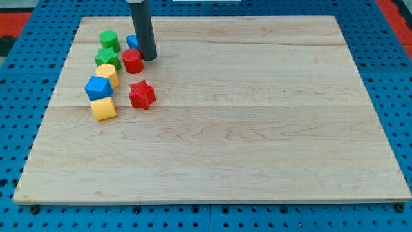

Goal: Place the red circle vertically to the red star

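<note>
My tip (149, 58) sits just right of the red circle (132, 61) — seemingly touching; red star (141, 95) below; no gripper.

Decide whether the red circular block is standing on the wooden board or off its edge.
On the board: the red circular block rests on the wooden board, above the red star block.

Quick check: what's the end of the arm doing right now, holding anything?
No gripper: my tip holds nothing; it sits just right of the red circle, above the red star.

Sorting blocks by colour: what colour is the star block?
Red; the star shows clearly in the camera view.
</note>
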Controlling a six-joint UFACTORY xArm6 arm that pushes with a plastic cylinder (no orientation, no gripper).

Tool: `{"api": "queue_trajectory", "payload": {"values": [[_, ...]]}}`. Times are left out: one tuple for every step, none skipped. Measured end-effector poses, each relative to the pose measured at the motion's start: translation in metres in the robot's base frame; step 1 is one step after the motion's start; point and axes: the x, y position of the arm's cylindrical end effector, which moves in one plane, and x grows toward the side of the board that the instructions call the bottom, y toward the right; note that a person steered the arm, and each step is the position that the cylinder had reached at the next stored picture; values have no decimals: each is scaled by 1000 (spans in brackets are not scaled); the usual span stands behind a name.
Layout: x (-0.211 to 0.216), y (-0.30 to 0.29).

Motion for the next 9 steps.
{"api": "queue_trajectory", "payload": {"values": [[14,10],[41,15],[53,-11],[52,-39],[45,-45],[45,-46],[33,-41],[19,2],[8,55]]}}
